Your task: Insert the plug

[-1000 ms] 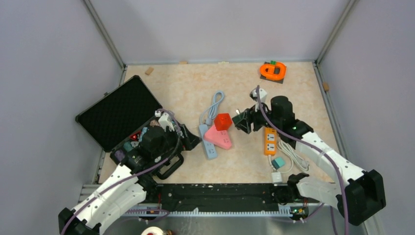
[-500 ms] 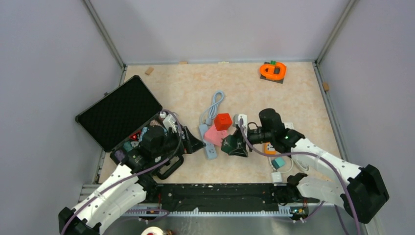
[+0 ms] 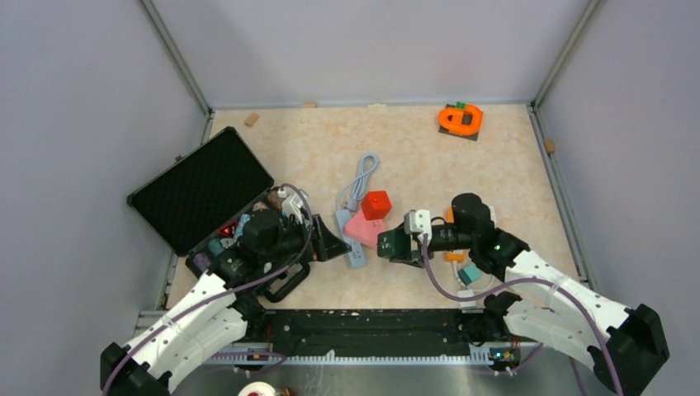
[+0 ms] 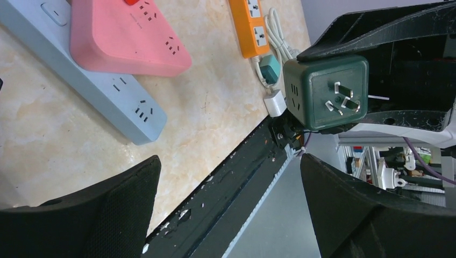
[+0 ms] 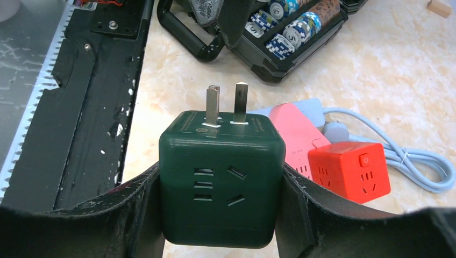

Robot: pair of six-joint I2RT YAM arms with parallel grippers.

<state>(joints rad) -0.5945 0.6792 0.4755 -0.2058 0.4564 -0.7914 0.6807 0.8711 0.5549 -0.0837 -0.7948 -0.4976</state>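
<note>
Your right gripper [image 3: 394,245] is clenched on the dark green cube plug [image 5: 220,183], one finger on each side. Its prongs point left toward your left gripper [image 4: 231,209], which is spread wide and holds nothing. The plug is mid-table, just right of the pink triangular socket block [image 4: 123,37] and the pale blue power strip [image 4: 102,88]; the orange power strip [image 4: 251,27] lies further right

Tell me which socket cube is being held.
The dark green cube, clamped in the right gripper; the red cube sits plugged into the pink strip.
</note>
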